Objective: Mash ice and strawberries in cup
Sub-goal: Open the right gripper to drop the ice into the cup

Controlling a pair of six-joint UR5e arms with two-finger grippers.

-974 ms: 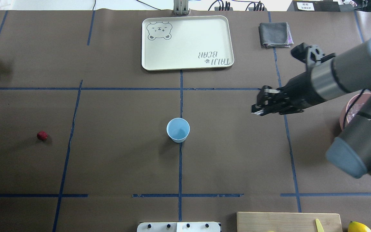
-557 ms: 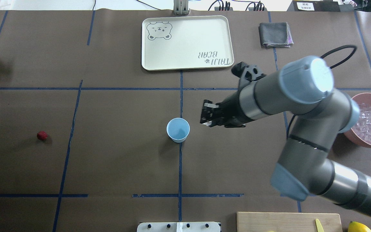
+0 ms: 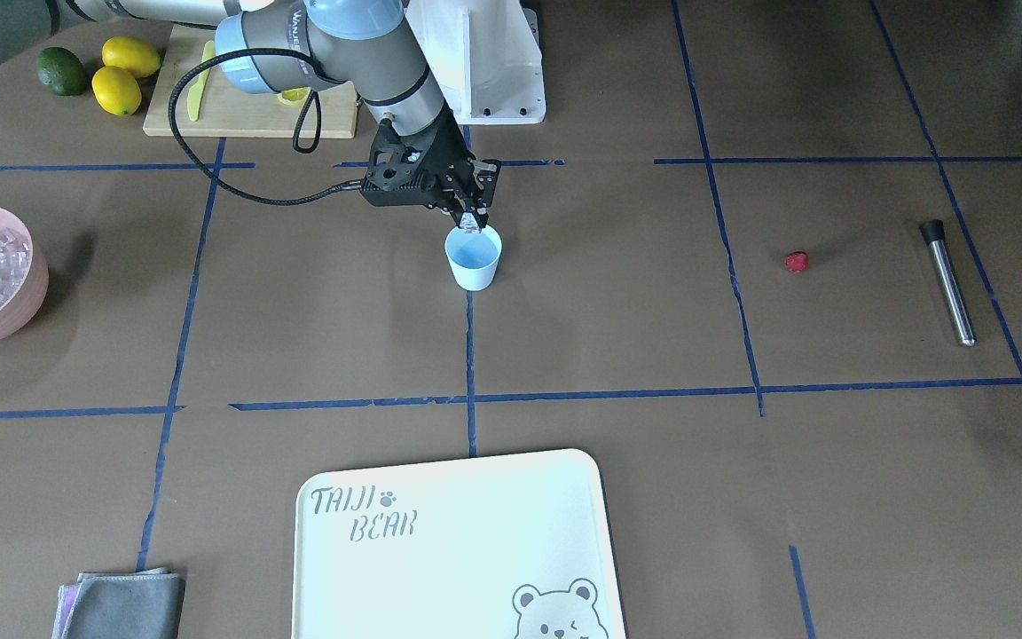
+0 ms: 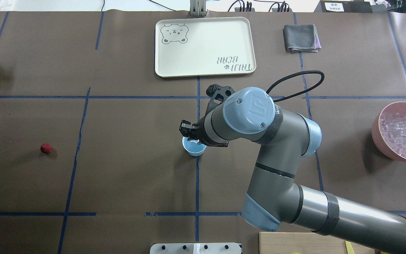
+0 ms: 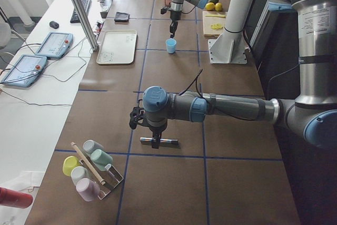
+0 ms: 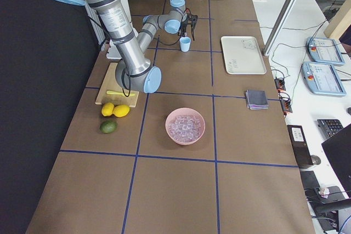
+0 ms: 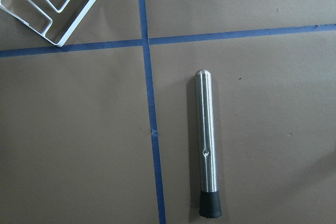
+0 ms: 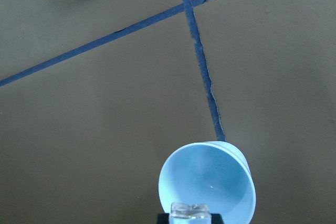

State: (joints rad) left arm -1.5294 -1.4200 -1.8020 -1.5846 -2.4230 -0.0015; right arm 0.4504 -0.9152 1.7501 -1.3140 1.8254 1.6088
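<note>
Ice cube [image 8: 190, 211] sits pinched in right gripper [image 3: 473, 222], jaws closed on it just above cup [image 3: 474, 266] nr its rim, so I'd centre over the opening & release low; strawberry [image 3: 796, 261] lies well apart on table [image 3: 617, 302].

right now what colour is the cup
The cup is plain pale blue, clearest in the right wrist view.

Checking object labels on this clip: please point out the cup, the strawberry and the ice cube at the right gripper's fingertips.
cup [image 3: 474, 275]: front-facing view, on its outer wall.
strawberry [image 3: 797, 261]: front-facing view, middle of the berry.
ice cube [image 8: 190, 211]: right wrist view, its clear upper face.
</note>
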